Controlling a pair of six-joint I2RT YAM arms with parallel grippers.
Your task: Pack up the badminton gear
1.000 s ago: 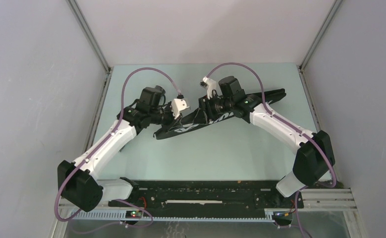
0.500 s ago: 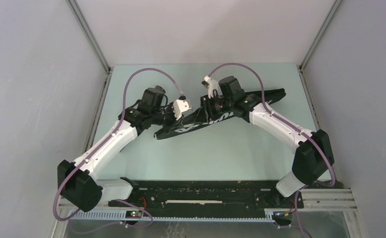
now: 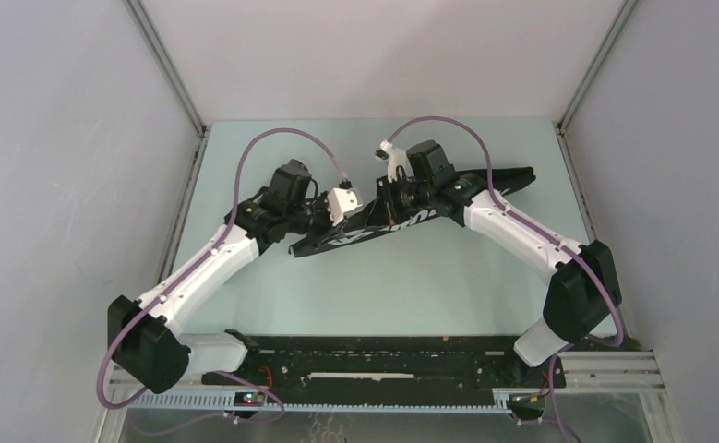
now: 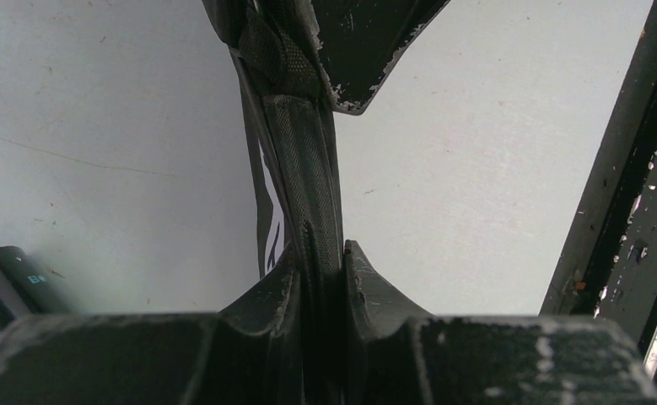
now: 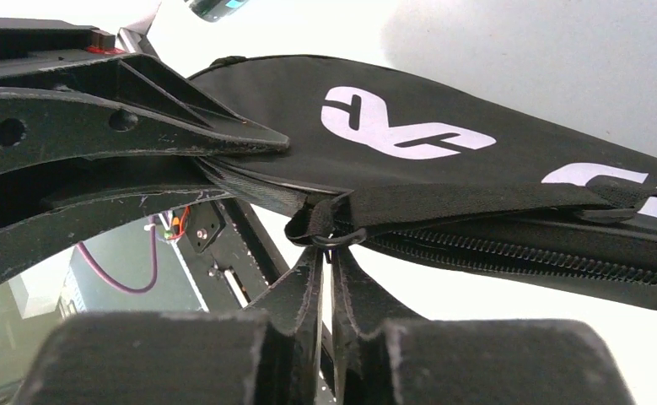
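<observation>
Two grippers closed | left gripper (image 4: 320, 253) clamps the black bag (image 3: 337, 238) by its webbed edge | right gripper (image 5: 329, 253) pinches the zipper pull (image 5: 336, 240) | bag held diagonally above the table (image 3: 411, 286), far half.

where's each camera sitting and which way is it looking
top external: above and behind the robot, looking down at the pale green table; both arms show.
left wrist: behind the left end effector, facing along it, shut on the large black racket-shaped bag.
right wrist: behind the right end effector, facing along it, shut at the bag's zip.
shared: all see the bag; right wrist also sees the left fingers.
</observation>
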